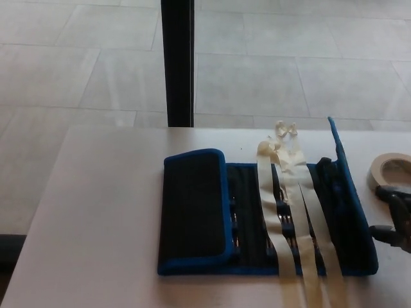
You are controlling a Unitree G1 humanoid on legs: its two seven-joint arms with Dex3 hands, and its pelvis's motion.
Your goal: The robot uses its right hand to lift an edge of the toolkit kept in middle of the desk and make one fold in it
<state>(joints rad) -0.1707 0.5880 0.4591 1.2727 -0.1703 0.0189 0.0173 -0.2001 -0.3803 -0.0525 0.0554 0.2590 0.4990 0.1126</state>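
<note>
Toolkit [257, 218], a black fabric roll with blue piping, lies on the pale desk [109, 212], and everything else can be placed from it. Its left flap [192, 208] is folded flat over the body, black outer side up. Its right flap [347, 192] stands nearly on edge, tilted a little outward, so that its blue border shows as a thin line rising from the toolkit's right end. Between the two flaps the open middle shows rows of dark tools in pockets, too dim to name one by one. Three cream straps [292, 218] run across this middle, from a knotted bunch just beyond the toolkit's far edge to the desk's near edge, past the toolkit's front border.

Just right of the raised flap, the right hand [393, 218] shows at the picture's edge as black fingers close to the flap's outer side; whether it grips the flap cannot be told. A roll of cream tape [388, 168] lies on the desk right of the toolkit, just beyond the hand. Beyond the toolkit's far side a black post [177, 61] rises from the tiled floor [289, 70].
</note>
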